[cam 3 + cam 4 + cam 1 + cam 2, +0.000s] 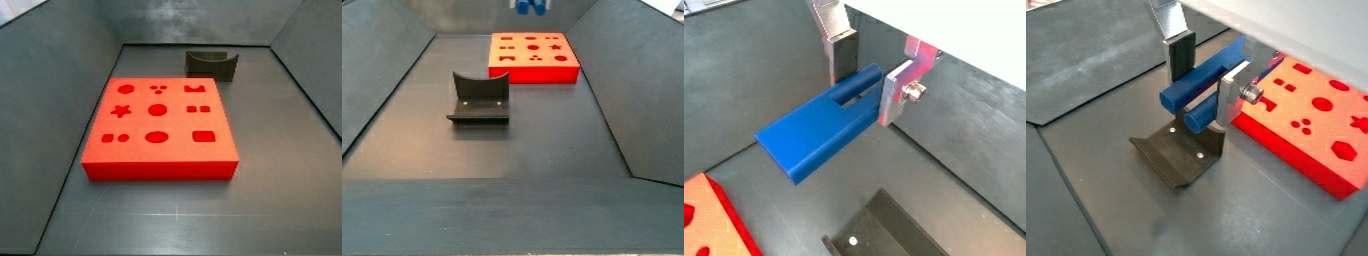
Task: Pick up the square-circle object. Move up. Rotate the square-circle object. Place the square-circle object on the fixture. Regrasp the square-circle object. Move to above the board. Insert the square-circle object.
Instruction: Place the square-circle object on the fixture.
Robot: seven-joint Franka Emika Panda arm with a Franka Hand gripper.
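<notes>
The square-circle object, a bright blue elongated piece, sits between the silver fingers of my gripper, which is shut on it. It hangs in the air above the fixture, lying roughly level across the jaws. In a side view only the blue piece's lower end shows at the frame's top edge, high over the fixture. The fixture stands on the floor with its notch empty. The red board lies flat with its cut-outs facing up.
Sloping grey walls enclose the dark floor on every side. The fixture stands a short way from one short edge of the board. A corner of the board shows in a wrist view.
</notes>
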